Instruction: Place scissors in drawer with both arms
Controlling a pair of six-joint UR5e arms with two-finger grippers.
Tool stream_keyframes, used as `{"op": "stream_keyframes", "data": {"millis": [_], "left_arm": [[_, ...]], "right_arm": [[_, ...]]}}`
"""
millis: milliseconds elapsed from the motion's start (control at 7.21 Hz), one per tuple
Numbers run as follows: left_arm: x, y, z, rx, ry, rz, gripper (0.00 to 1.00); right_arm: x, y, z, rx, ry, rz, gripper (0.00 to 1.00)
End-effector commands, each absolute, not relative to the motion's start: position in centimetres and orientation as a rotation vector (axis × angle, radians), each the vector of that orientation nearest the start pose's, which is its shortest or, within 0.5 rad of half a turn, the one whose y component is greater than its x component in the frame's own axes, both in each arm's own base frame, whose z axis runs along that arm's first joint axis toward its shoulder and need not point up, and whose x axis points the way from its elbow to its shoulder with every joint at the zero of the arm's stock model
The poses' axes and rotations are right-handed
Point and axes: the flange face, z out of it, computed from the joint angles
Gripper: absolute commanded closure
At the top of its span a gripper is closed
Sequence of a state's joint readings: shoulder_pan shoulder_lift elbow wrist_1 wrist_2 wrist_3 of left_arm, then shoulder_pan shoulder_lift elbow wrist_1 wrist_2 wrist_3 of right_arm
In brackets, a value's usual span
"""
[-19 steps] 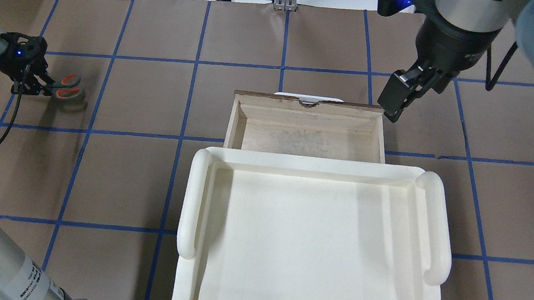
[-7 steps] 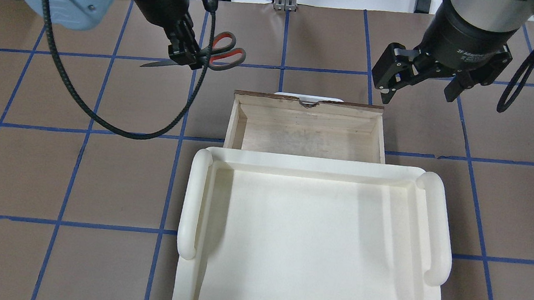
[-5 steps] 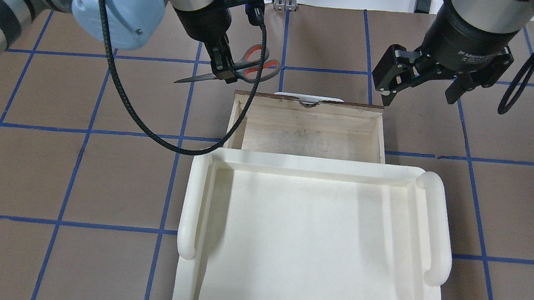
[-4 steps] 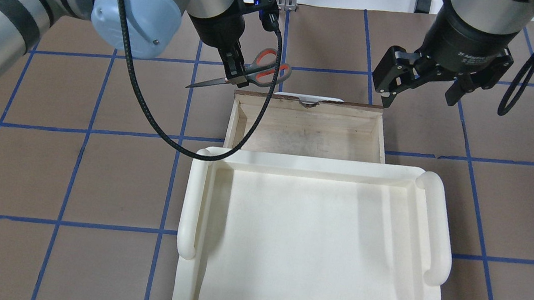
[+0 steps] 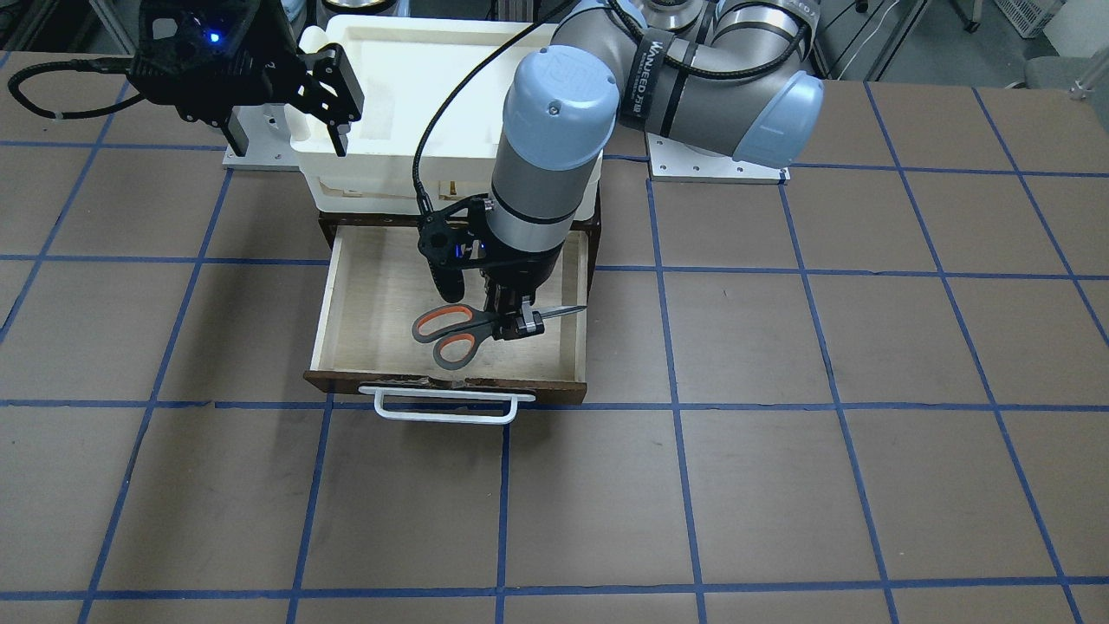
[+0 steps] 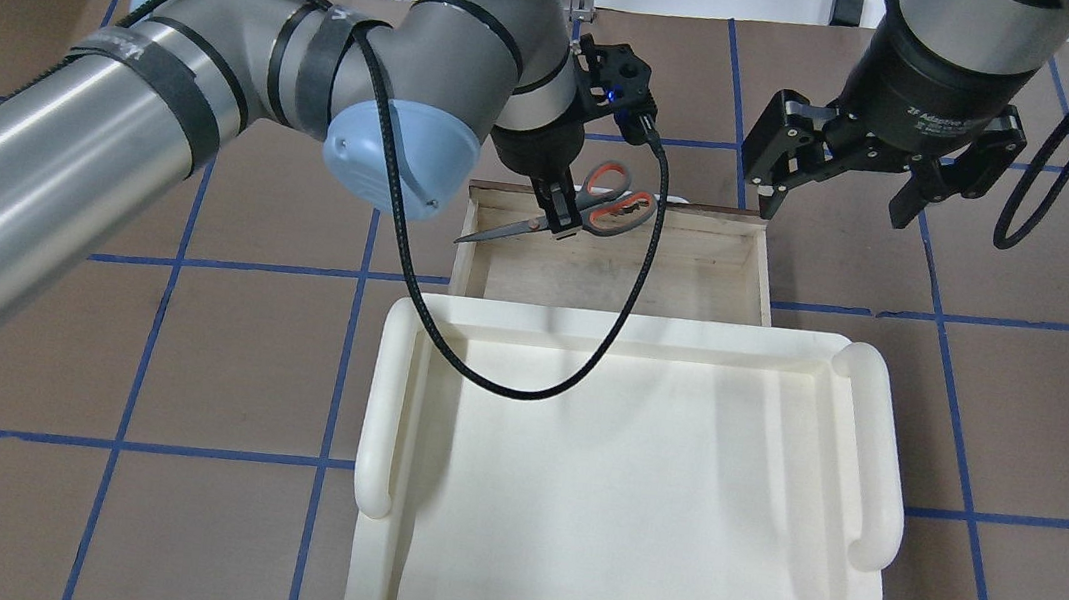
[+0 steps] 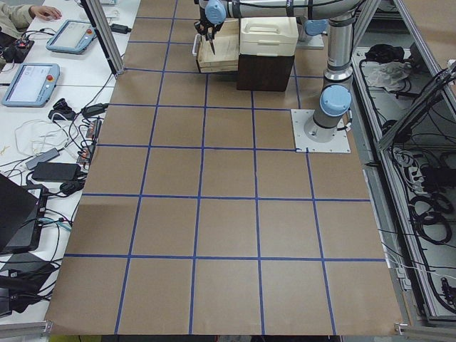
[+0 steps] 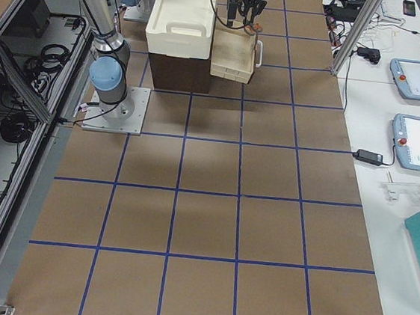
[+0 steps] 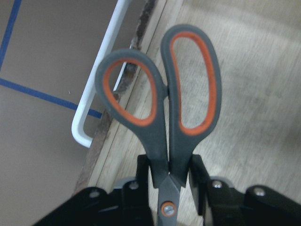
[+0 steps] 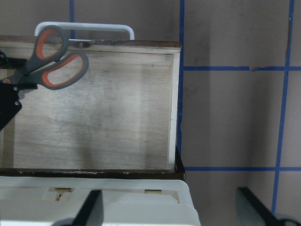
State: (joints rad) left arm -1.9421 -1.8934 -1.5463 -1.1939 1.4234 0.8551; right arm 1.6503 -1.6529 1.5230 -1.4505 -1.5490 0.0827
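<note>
The scissors (image 6: 605, 209) have grey handles with orange-lined loops. My left gripper (image 6: 558, 225) is shut on them near the pivot and holds them level over the open drawer (image 6: 765, 266). The loops lie near the drawer's front and its white bar handle (image 5: 446, 407); the blade tip points out over a side wall. The front view shows the scissors (image 5: 455, 334), left gripper (image 5: 517, 325) and drawer (image 5: 572, 347). In the left wrist view the scissors (image 9: 162, 136) sit between the pads. My right gripper (image 6: 839, 189) is open and empty, raised beside the drawer's back corner.
A white plastic bin (image 6: 388, 394) sits on top of the dark cabinet behind the open drawer, also in the front view (image 5: 407, 26). The left arm's black cable (image 6: 524, 391) hangs over the bin. Brown table with a blue tape grid lies all around.
My left arm has carried the scissors from the table's left side to above the drawer. My right gripper has turned and now stands open near the drawer's corner.
</note>
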Motion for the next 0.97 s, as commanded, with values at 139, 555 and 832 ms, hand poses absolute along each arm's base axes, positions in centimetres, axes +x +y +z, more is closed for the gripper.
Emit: {"op": "stream_keyframes", "data": {"millis": [139, 555, 832], "left_arm": [[-37.4, -50.5, 33.5, 1.866, 2.680, -0.180, 1.00], [-39.6, -48.1, 32.3, 1.893, 2.672, -0.134, 1.00], [-40.0, -47.4, 31.7, 1.908, 2.665, -0.113, 0.81]], "right_arm": [[17.1, -44.3, 53.8, 0.031, 3.119, -0.009, 0.00], [17.1, -44.3, 53.8, 0.031, 3.119, -0.007, 0.00], [17.0, -44.3, 53.8, 0.033, 3.121, -0.007, 0.00]]}}
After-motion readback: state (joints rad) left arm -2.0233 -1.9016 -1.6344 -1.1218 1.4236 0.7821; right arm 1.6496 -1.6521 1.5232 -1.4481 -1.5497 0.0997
